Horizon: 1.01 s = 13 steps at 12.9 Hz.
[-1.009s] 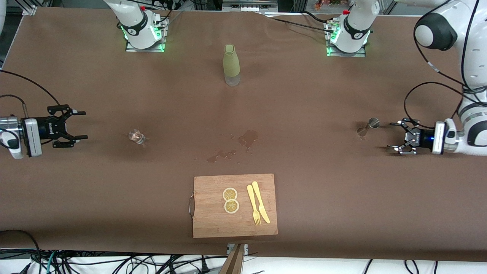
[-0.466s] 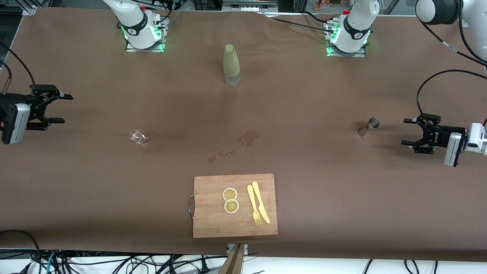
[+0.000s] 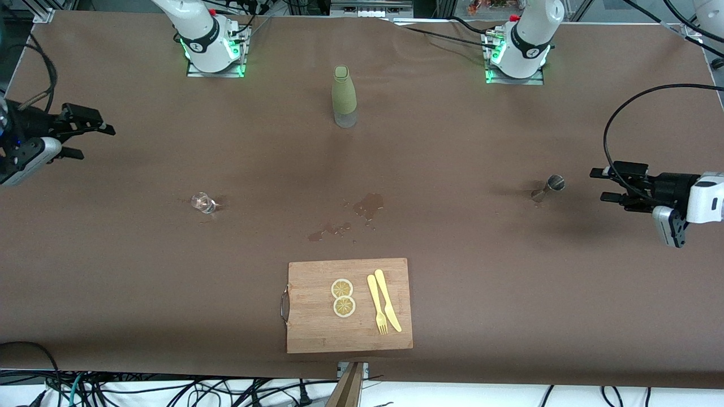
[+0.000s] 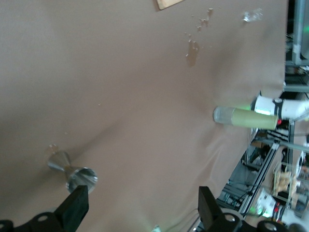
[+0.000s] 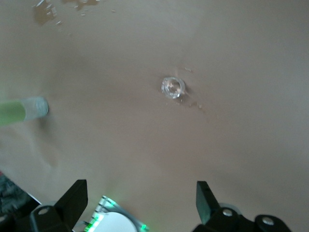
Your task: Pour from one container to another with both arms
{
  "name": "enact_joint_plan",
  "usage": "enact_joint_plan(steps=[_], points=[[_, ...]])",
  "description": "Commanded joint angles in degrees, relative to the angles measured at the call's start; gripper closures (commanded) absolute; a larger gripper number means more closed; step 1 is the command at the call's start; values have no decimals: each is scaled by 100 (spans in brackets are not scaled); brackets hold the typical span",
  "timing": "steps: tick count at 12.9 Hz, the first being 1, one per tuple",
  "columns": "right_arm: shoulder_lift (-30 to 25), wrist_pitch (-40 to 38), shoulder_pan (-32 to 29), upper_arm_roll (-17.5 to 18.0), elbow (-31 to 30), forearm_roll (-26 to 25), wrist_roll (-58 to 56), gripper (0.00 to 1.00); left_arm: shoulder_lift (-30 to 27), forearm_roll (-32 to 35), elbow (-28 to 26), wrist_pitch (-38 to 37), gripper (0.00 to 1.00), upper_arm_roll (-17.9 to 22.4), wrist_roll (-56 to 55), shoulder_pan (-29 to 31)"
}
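My left gripper (image 3: 605,183) sits at the right edge of the front frame, over the table (image 3: 509,294) at the left arm's end; its fingers (image 4: 72,210) stand wide apart and hold nothing, touching nothing. My right gripper (image 3: 85,133) sits at the left edge of the front frame, over the table at the right arm's end, its fingers (image 5: 72,198) likewise spread wide and empty. Count of items on the table: one metal jigger (image 3: 547,188), upright, right of centre in the frame, near the left gripper but apart from it; one small clear glass (image 3: 202,202), left of centre, well apart from the right gripper; one green bottle (image 3: 343,96) with a clear base, upright, upper centre between the two arm bases; one wooden cutting board (image 3: 317,328), lower centre, bearing two lemon slices (image 3: 343,297), one yellow fork (image 3: 377,304) and one yellow knife (image 3: 387,299). One patch of spilled liquid (image 3: 369,204) with smaller splashes lies at mid-frame, between the bottle and the board.
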Motion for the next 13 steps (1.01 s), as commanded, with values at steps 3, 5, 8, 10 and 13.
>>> enact_joint_plan(steps=[3,5,8,10,13], points=[[-681,232,806,33,-660,-1103,2696,0,-616,589,-116,246,0,-117,-1934,-560],[-725,415,807,244,-669,-1296,2718,0,-854,1289,102,317,0,-528,-2377,-623],[-777,696,650,175,-556,-1254,2727,0,-950,2775,561,579,0,-1136,-2116,-675],[-769,803,308,165,-424,-1218,2718,0,-1030,2814,605,651,0,-1137,-2061,-667],[-708,759,280,165,-328,-1157,2779,0,-1144,2876,728,668,0,-1137,-2315,-597]])
